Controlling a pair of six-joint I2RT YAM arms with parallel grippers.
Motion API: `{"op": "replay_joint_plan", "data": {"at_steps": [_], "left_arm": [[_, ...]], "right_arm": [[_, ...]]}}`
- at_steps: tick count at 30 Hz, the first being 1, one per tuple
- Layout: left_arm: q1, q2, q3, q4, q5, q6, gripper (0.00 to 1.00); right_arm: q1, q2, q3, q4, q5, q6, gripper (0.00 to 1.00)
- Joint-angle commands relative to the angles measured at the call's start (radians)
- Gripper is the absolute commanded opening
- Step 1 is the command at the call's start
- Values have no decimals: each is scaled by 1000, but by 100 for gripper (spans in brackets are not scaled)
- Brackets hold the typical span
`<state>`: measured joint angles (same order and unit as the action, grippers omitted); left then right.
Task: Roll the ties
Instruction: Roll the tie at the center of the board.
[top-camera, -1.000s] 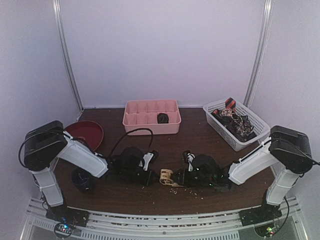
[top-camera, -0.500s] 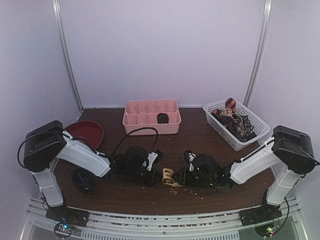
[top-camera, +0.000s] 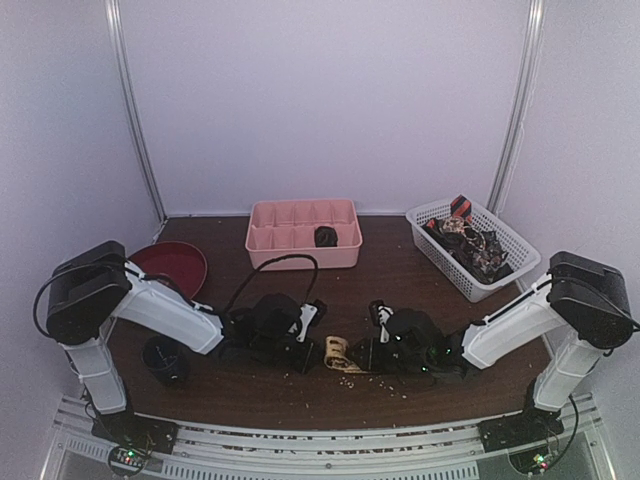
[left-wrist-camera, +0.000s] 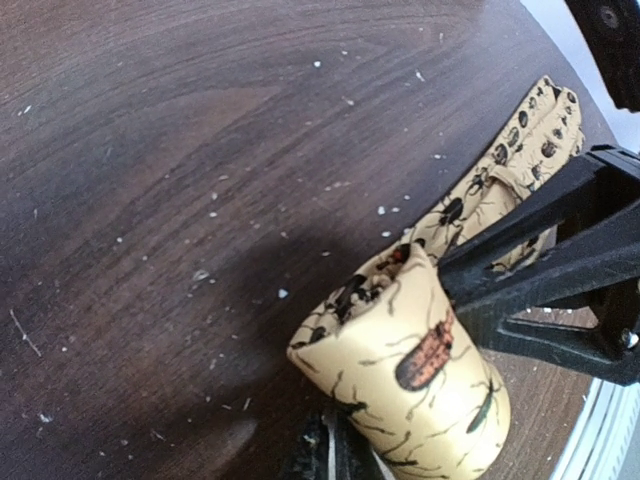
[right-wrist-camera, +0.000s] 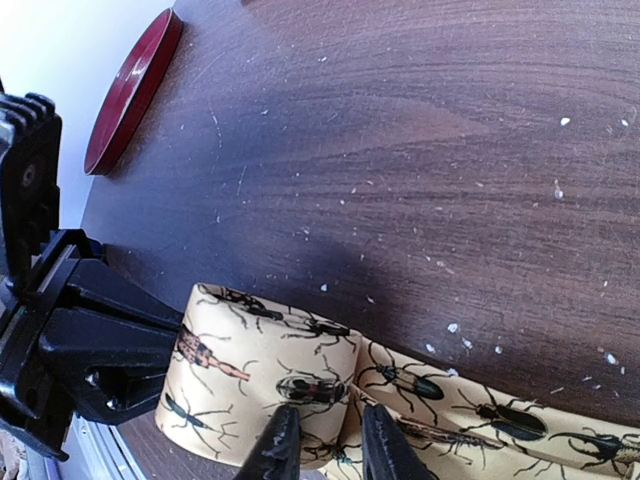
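A dark rolled tie sits in the pink compartment tray; the tan beetle-patterned fabric necktie lies part-rolled, tail flat; others fill the white plastic basket. The left gripper touches the roll, jaws I cannot tell; the right gripper pinches it, jaws narrow. The dark wooden table ends close in front; room opens behind.

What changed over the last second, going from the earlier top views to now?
The left hand slid a little to the right, toward the right hand, and the rolled tan tie between them shifted slightly right with it. The right hand barely moved. The pink tray, white basket and red plate stayed put.
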<state>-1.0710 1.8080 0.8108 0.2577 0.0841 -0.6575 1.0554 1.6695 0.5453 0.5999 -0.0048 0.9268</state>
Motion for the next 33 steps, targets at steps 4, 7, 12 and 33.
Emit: {"op": "replay_joint_plan", "data": {"at_steps": [4, 7, 12, 33], "left_arm": [[-6, -53, -2, 3, -68, -50, 5], [-8, -67, -1, 5, -72, -51, 5], [-19, -72, 14, 19, -48, -34, 2], [-47, 10, 127, -81, -29, -34, 9]], "right_arm": [[4, 0, 2, 3, 3, -14, 23], [5, 0, 3, 6, 2, -14, 23], [4, -4, 2, 4, 3, -15, 23], [3, -67, -9, -178, 120, -60, 22]]}}
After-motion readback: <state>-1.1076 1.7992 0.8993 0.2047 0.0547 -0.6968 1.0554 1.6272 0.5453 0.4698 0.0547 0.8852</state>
